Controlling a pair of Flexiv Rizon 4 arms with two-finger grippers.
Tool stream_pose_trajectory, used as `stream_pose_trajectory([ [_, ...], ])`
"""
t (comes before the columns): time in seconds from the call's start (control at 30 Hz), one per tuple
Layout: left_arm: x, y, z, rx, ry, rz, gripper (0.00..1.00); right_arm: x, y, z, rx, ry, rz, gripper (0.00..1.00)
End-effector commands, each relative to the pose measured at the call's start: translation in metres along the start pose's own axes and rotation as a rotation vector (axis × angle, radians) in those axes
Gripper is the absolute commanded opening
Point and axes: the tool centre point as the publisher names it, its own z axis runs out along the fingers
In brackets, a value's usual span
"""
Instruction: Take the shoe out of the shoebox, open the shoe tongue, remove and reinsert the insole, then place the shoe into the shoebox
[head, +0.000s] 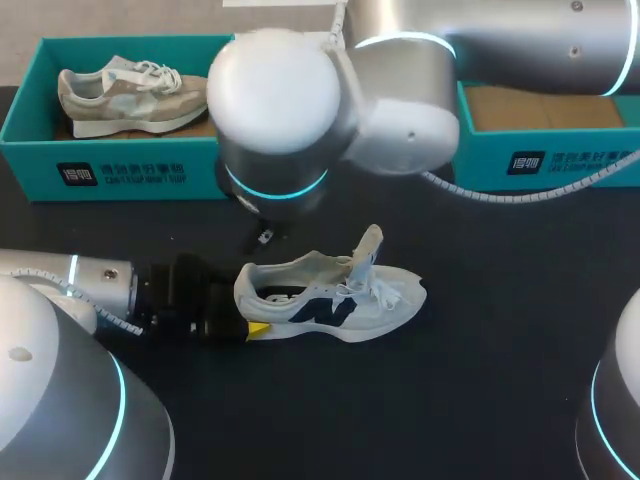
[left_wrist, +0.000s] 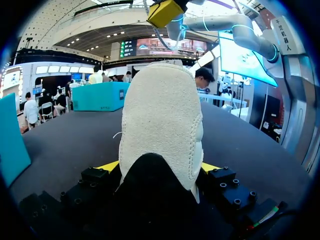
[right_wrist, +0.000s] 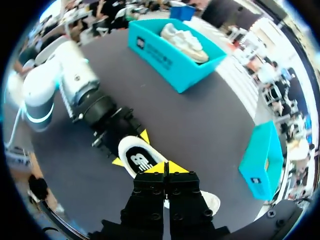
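Observation:
A white shoe (head: 335, 298) with a navy logo lies on its sole mid-table, its tongue (head: 368, 246) standing up. My left gripper (head: 248, 312) comes in from the left and is shut on the heel (left_wrist: 162, 115), one yellow tip on each side. The right wrist view looks down into the shoe (right_wrist: 136, 159) and its black insole with a white logo. My right gripper (right_wrist: 166, 167) hangs above the shoe with its yellow tips pressed together, nothing visible between them. In the head view it is hidden under the right arm.
A teal shoebox (head: 40, 150) at the back left holds a beige shoe (head: 130, 95). A second teal shoebox (head: 545, 155) at the back right shows only a brown cardboard floor. The right arm's large joint (head: 280, 100) hangs over the middle.

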Motion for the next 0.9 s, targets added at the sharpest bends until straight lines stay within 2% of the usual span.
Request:
stream_pose_trajectory([
  [0.03,0.000,0.004,0.000,-0.001,-0.002,0.000,0.00,-0.007,0.001,0.003,0.099,0.223,-0.449,0.00],
  [0.4,0.000,0.004,0.000,-0.001,-0.002,0.000,0.00,-0.007,0.001,0.003,0.099,0.223,-0.449,0.00],
  [0.67,0.000,0.004,0.000,-0.001,-0.002,0.000,0.00,0.007,-0.024,0.038,0.177,0.256,-0.382,0.00],
  [0.9,0.000,0.004,0.000,-0.001,-0.002,0.000,0.00,0.018,-0.034,0.068,0.186,0.272,-0.395,0.00],
])
